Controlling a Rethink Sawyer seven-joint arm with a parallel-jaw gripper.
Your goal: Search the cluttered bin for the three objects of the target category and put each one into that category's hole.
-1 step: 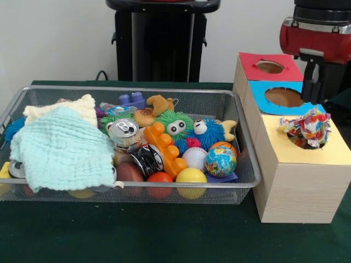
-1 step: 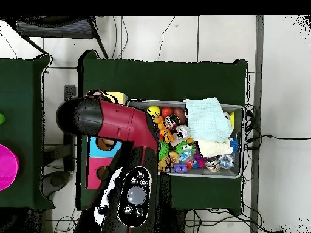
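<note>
Front view, near to far. At 6 o'clock the green table (image 1: 164, 241) is bare; above it, from 9 o'clock to centre, stands the wire bin (image 1: 249, 164), loaded with clutter. Along its near wall lie a yellow ball (image 1: 191, 176), an orange ball (image 1: 159, 178) and a globe ball (image 1: 221, 160); a mint cloth (image 1: 60, 148) covers the 9 o'clock half; behind it sit a drink can (image 1: 125, 133), an orange building block (image 1: 163, 147), a white baseball (image 1: 194, 158), a green fuzzy toy (image 1: 175, 125) and a blue fuzzy toy (image 1: 208, 131).

At 3 o'clock stands the wooden sorting box (image 1: 296, 192); its near yellow panel (image 1: 329, 150) carries a multicoloured crumpled item (image 1: 308, 129) resting in or on the hole, which of the two cannot be told; farther back are the blue panel (image 1: 282, 97) and the red panel (image 1: 269, 67), both holes empty.

At 2 o'clock the end effector (image 1: 313, 93) hangs just above the crumpled item; whether it is spread or pinched cannot be told.

Probable faults: the crumpled item appears to bridge the rim and may not drop, or may snag and lift on withdrawal; remaining targets may lie hidden under the cloth, causing a missed search; round items may roll from a grasp.
</note>
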